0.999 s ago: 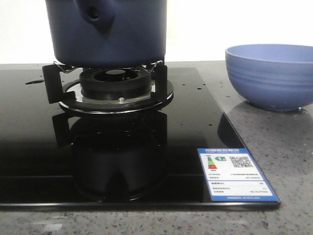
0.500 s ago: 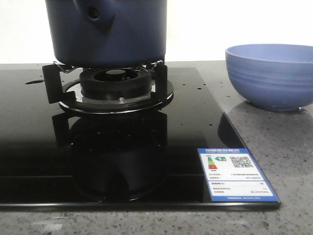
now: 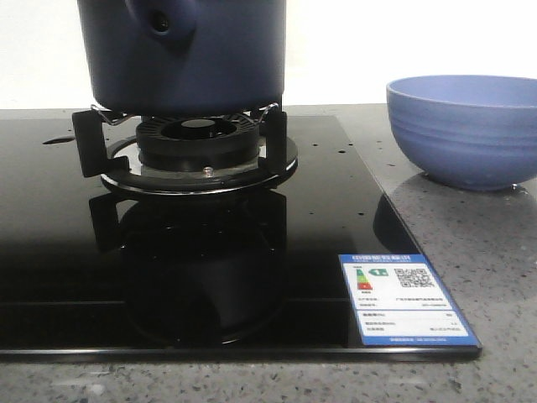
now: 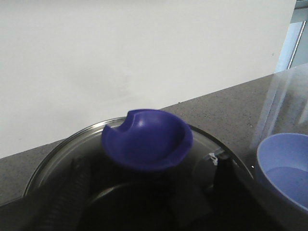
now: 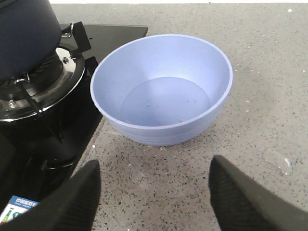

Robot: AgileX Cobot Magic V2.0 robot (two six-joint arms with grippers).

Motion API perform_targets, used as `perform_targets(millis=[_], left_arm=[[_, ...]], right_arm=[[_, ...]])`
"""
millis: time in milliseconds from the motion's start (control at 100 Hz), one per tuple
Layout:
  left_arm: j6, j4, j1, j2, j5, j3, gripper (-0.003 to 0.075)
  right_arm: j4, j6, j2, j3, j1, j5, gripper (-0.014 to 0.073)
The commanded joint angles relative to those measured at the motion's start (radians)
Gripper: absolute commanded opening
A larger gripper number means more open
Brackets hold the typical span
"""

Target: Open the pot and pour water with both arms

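1. Stove [image 3: 50, 252] of black glass is the largest thing; its burner [image 3: 197, 143] carries the pot [image 3: 185, 50], which sits on the metal supports.
2. Pot looks heavy and stiff to me, with smooth matte walls that may slip; I judge the stubby side knob [image 3: 161, 23] with its hole is the place to hold for pouring.
3. Light-blue bowl [image 5: 161, 89] stands on the counter [image 5: 269, 57] just beside the stove, and looks nearly empty.
4. Lid [image 4: 53, 161] has a blue knob [image 4: 147, 139] on top, good for lifting.
5. My right gripper [image 5: 154, 197] is spread wide, holding nothing; my left gripper is open and empty too.
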Motion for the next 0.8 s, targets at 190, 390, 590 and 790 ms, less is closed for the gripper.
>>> perform_targets(millis=[190,390,590,790], left_arm=[[-0.001,0.002,0.001,0.087,-0.070,-0.132,0.0497],[-0.001,0.002,0.012,0.123,-0.068,-0.163,0.0497],[-0.001,0.002,0.013,0.143,-0.064,-0.163,0.0497],[-0.001,0.003,0.024,0.152,-0.055,-0.163,0.0494]], right_arm=[[0.008,-0.011,0.013,-0.036,0.003,-0.056,0.0437],[0.008,-0.011,0.013,-0.036,0.003,-0.056,0.0437],[0.008,-0.011,0.013,-0.036,0.003,-0.047,0.0437],[0.008,-0.011,0.013,-0.036,0.003,-0.038,0.0437]])
